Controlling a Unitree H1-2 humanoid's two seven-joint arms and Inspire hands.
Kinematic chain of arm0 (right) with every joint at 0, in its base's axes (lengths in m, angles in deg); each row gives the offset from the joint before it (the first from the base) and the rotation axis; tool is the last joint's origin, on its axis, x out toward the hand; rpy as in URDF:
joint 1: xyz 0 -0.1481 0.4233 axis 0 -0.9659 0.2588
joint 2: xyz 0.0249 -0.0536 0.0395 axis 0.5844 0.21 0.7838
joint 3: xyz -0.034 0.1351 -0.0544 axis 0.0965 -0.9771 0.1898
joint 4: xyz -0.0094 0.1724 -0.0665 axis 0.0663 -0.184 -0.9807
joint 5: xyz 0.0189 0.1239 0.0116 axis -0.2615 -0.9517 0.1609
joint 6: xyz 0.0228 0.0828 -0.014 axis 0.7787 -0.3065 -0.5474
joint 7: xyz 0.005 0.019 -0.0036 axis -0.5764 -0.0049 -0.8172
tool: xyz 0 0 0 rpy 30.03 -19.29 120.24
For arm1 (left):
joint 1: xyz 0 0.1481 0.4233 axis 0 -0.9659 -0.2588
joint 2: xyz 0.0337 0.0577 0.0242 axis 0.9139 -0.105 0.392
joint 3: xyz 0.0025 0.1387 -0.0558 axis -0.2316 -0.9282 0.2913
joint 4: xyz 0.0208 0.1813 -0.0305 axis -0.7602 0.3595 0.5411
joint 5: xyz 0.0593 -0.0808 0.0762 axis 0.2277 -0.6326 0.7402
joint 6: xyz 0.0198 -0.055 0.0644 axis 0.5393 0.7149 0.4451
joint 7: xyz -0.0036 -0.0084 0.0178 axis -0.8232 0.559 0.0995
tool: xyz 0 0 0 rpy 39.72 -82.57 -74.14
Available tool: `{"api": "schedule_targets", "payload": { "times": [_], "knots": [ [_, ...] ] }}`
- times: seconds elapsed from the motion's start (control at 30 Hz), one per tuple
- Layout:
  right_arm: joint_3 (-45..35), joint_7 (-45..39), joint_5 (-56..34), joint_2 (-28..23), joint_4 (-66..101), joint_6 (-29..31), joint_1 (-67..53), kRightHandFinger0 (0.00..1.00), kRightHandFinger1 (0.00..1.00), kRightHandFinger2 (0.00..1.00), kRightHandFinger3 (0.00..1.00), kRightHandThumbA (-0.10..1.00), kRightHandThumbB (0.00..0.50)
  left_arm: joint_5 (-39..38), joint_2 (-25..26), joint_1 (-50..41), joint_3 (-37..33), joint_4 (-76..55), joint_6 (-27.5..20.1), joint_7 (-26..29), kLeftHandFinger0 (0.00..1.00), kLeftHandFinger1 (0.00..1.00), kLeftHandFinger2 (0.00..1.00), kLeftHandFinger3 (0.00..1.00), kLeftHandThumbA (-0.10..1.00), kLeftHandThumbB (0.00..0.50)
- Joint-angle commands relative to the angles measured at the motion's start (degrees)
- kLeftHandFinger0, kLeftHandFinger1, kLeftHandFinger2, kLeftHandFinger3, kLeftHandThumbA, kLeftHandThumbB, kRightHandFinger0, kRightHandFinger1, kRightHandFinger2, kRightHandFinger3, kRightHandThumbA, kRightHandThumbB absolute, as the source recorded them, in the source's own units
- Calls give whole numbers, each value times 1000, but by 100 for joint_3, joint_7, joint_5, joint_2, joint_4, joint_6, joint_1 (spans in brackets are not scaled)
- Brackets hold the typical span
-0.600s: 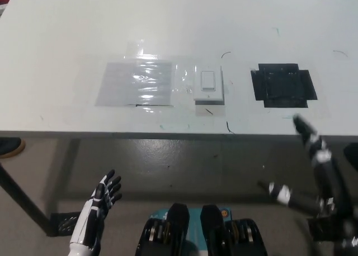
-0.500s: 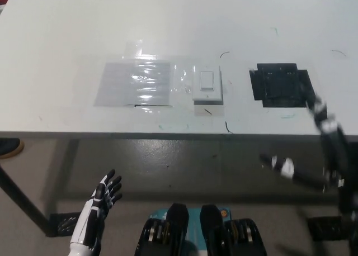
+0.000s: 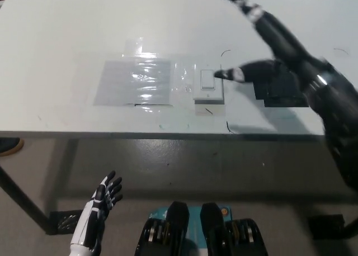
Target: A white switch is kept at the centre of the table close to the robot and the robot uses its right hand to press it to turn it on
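White surface (image 3: 67,38): right hand (image 3: 279,49) spread, empty, one fingertip just right of switch (image 3: 208,86); left hand (image 3: 95,211) low, open.

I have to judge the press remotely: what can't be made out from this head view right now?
- Contact: the right hand is motion-blurred, so whether a fingertip touches the white switch is unclear.
- Switch state: rocker too small to read as on or off.
- Black patch: mostly hidden behind the right hand.
- Left hand: its arm is cut off by the bottom edge.
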Motion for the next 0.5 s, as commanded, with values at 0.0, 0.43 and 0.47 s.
{"api": "schedule_targets", "payload": {
  "times": [0.0, 0.43, 0.47],
  "knots": [
    [627, -1022, 590, -156, -910, -784, 1182, 1000, 1000, 1000, 1000, 1000, 284, -66, 18, 26, -55, -121, -434, -104, 1000, 1000, 1000, 1000, 1000, 162],
    [1488, -1224, 1131, -168, -1857, -496, 1329, 1000, 1000, 1000, 1000, 1000, 272, -40, 33, 15, -59, -153, -355, -111, 1000, 1000, 1000, 1000, 1000, 151],
    [1502, -1261, 1144, -160, -1860, -564, 1301, 1000, 1000, 1000, 1000, 1000, 271, -69, 37, 15, -59, -147, -361, -131, 1000, 1000, 1000, 1000, 1000, 151]
  ]
}}
